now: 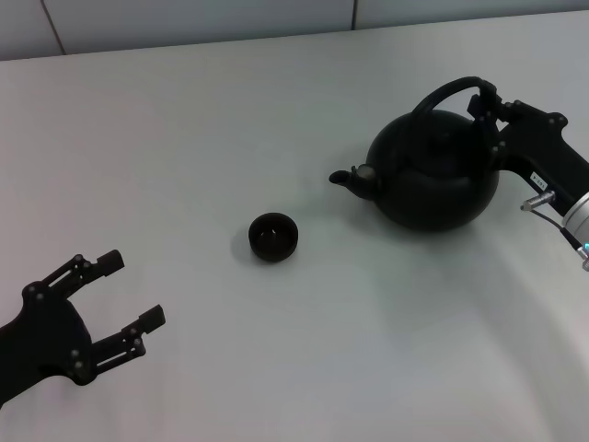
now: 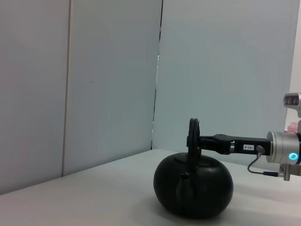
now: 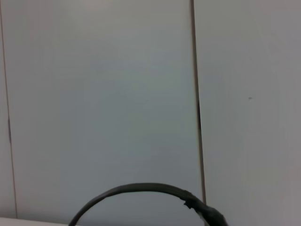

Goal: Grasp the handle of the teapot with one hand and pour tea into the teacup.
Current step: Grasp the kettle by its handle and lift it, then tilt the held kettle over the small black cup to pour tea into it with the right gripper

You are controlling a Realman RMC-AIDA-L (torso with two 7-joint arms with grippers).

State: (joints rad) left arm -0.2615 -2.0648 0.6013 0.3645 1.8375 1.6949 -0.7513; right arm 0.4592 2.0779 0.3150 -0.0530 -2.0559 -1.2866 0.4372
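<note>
Where handle (image 1: 448, 89) arches, right hand (image 1: 485, 103) grips.

White table (image 1: 230, 120), pale panelled wall (image 2: 108, 70)

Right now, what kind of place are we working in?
Probably a lab or test bench, not a kitchen: a bare white table, plain pale wall panels behind, and only a black teapot and teacup set out.

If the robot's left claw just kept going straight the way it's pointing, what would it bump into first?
Probably the teapot. The left claw, open, aims up and to the right; that line seems to pass behind the teacup toward the teapot, though depth is unclear. Its wrist view shows the teapot ahead, off-centre.
</note>
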